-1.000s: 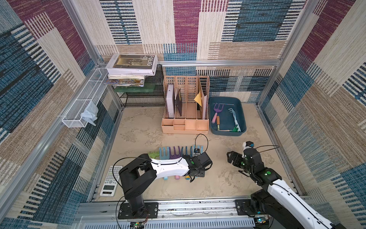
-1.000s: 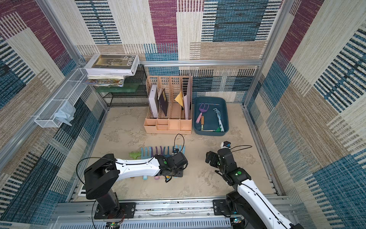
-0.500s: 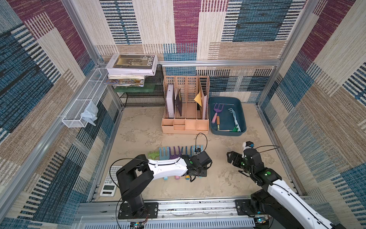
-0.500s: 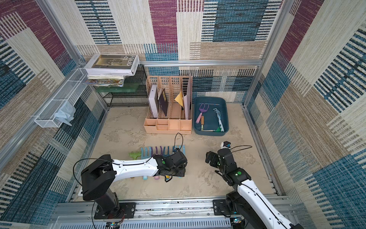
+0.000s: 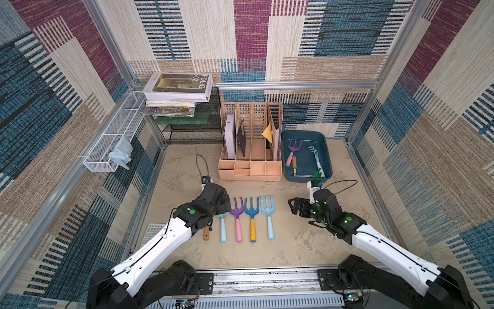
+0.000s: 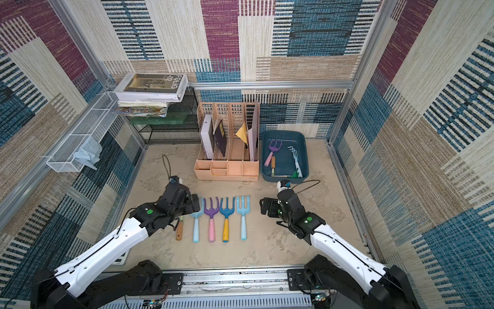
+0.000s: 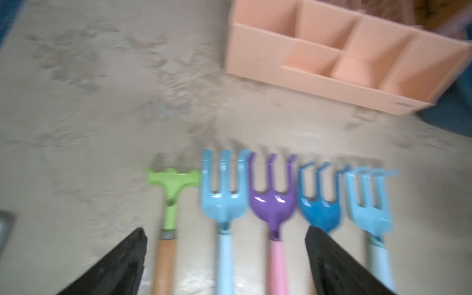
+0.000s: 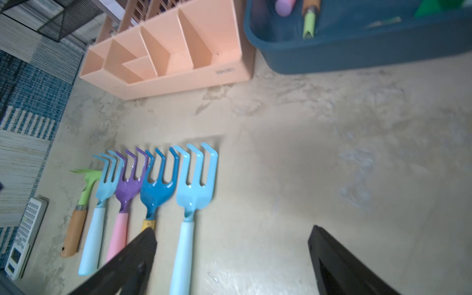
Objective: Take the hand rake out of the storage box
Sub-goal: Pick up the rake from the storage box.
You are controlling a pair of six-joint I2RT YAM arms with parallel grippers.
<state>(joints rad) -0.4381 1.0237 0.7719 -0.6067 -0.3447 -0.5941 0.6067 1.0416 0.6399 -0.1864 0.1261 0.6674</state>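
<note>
Though it lies reversed, the book (image 5: 177, 86) reads FOLIO -02

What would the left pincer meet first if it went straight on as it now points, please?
Likely the light blue rake beside the green rake, centred between the left pincer's open fingers; depth is unclear.

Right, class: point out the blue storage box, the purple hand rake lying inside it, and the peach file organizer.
storage box (image 8: 370, 53): right wrist view, on its outer wall.
purple hand rake (image 5: 294, 147): in a top view, on its pronged head.
file organizer (image 5: 272, 170): in a top view, on its front wall.
</note>
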